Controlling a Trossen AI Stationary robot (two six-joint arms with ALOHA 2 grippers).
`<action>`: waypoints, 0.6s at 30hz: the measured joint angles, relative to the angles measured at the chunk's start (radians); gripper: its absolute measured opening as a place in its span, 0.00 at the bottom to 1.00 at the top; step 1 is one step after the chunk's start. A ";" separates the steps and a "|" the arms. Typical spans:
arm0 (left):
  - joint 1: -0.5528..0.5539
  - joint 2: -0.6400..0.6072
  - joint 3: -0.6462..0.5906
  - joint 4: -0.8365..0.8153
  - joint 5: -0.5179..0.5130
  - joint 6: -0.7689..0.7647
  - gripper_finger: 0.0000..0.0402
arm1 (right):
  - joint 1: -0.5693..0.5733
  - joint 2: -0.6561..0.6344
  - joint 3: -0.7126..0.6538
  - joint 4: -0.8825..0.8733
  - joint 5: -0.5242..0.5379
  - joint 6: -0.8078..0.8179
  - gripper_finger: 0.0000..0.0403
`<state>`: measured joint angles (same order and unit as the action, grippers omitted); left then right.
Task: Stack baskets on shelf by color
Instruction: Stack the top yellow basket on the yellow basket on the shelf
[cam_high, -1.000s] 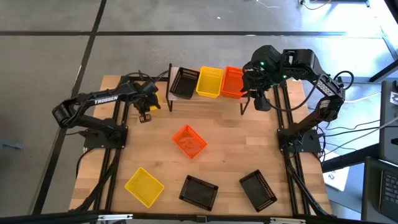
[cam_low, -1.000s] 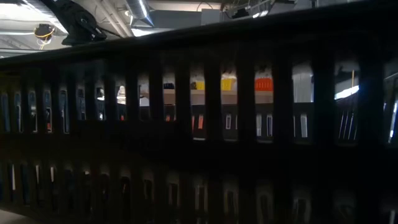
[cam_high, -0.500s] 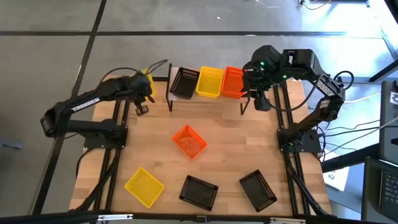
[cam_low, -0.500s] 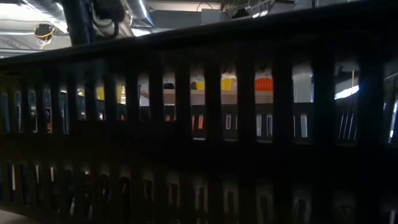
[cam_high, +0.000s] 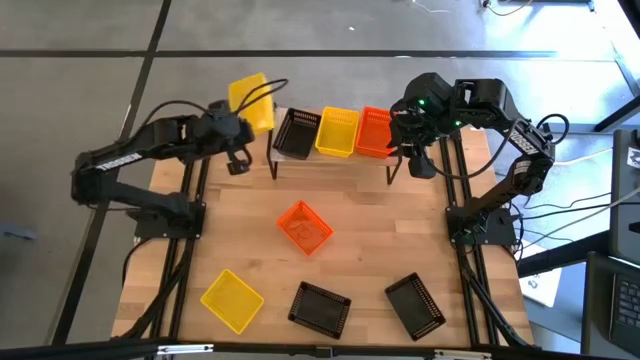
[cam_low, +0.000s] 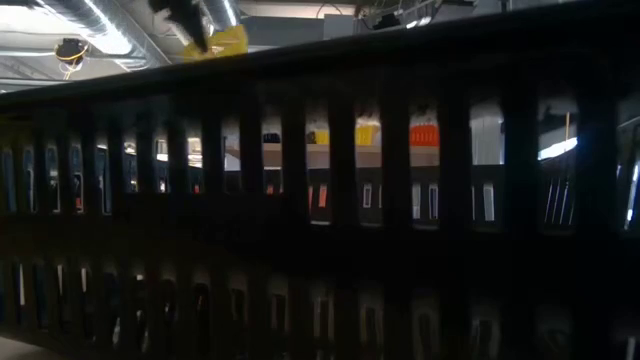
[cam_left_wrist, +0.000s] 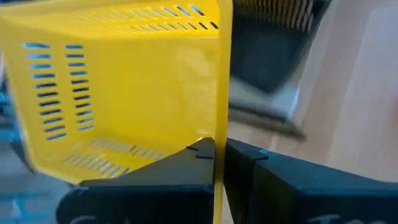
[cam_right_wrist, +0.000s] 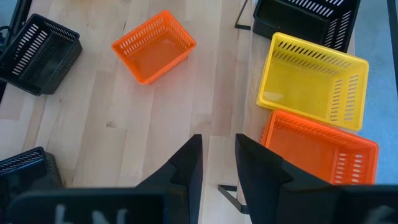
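Note:
My left gripper (cam_high: 240, 120) is shut on a yellow basket (cam_high: 251, 99), raised high over the table's far left corner, left of the shelf (cam_high: 330, 160). The same basket (cam_low: 215, 40) shows at the top of the low view. On the shelf stand a black basket (cam_high: 297, 132), a yellow one (cam_high: 337, 131) and an orange one (cam_high: 375, 130), side by side. My right gripper (cam_right_wrist: 217, 155) hangs open and holds nothing, above the shelf's right end. My left gripper pinches one side wall of the yellow basket near its rim (cam_left_wrist: 219, 146), with one finger (cam_left_wrist: 193, 165) inside the basket and the other (cam_left_wrist: 249, 162) outside. The basket is lifted clear of the table and tipped, its open side toward the wrist camera.
On the table lie an orange basket (cam_high: 304, 226) in the middle, and a yellow one (cam_high: 232, 299) and two black ones (cam_high: 320, 307) (cam_high: 415, 305) along the near edge. A dark mesh wall (cam_low: 320, 200) close to the low camera blocks most of that view.
My left gripper has risen steeply and swung toward the far edge and the shelf, tipping up from pointing down. The yellow basket has gone up with it, lifted clear and now high beside the shelf's left end.

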<state>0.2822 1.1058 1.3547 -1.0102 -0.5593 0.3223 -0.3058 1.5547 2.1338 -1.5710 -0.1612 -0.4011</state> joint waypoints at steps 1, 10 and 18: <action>-0.011 0.025 0.031 0.006 -0.001 0.013 0.00 | 0.000 0.000 0.000 0.000 0.000 0.000 0.23; -0.047 0.317 0.341 0.042 0.072 0.101 0.00 | 0.000 0.000 0.000 0.000 0.002 -0.004 0.23; -0.046 0.555 0.580 0.038 0.246 0.110 0.00 | 0.000 0.000 0.000 0.000 0.002 -0.032 0.23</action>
<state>0.2358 1.6603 1.9348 -0.9718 -0.3131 0.4327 -0.3057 1.5547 2.1338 -1.5710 -0.1589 -0.4330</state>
